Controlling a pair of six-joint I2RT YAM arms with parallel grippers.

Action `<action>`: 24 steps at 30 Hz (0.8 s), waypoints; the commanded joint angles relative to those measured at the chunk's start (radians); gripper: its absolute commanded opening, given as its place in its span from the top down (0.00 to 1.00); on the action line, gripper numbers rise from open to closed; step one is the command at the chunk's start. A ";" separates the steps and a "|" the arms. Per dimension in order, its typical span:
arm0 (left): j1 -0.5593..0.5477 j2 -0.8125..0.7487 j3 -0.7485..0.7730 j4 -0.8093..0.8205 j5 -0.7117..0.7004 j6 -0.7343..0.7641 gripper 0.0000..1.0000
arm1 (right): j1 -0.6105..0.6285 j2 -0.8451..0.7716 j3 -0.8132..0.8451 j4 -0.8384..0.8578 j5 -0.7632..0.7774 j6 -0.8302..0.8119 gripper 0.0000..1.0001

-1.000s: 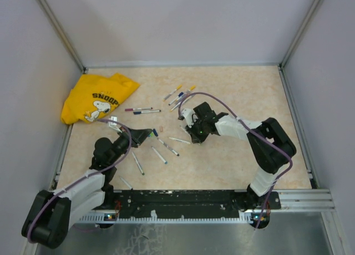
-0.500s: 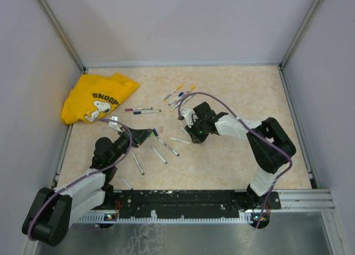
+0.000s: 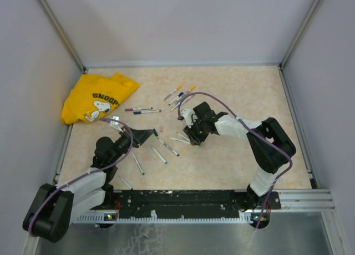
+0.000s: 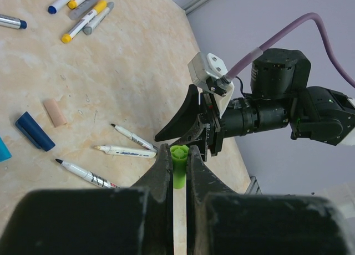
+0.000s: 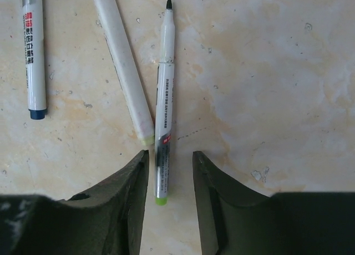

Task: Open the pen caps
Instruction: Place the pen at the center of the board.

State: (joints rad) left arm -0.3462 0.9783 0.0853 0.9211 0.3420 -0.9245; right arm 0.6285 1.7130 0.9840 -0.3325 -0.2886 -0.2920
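Observation:
My left gripper (image 3: 152, 134) is shut on a green pen cap (image 4: 178, 165), held above the table; it shows in the left wrist view (image 4: 177, 155). My right gripper (image 3: 188, 137) is open and low over the table. In the right wrist view (image 5: 169, 174) an uncapped pen with a green tail (image 5: 164, 122) lies on the table between its jaws, beside another bare barrel (image 5: 125, 66). Loose caps lie on the table: a dark blue one (image 4: 34, 131) and a pink one (image 4: 55, 112). Several capped pens (image 3: 180, 94) lie further back, two more (image 3: 140, 109) to the left.
A yellow Snoopy cloth (image 3: 97, 97) lies at the back left. Several uncapped pens (image 3: 160, 155) are scattered between the arms, one (image 3: 125, 182) near the front rail. Grey walls close in the table on three sides.
My right gripper has stayed in place, and a second bare pen now lies on the table under it. My left gripper has stayed put with the green cap.

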 commanded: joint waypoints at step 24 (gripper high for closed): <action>-0.043 0.139 0.084 0.076 0.044 -0.005 1.00 | 0.011 -0.188 0.029 -0.017 -0.022 -0.052 0.46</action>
State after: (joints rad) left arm -0.3649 1.0901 0.1242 0.9436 0.3683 -0.9279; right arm 0.6319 1.5833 0.9840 -0.3534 -0.2943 -0.3214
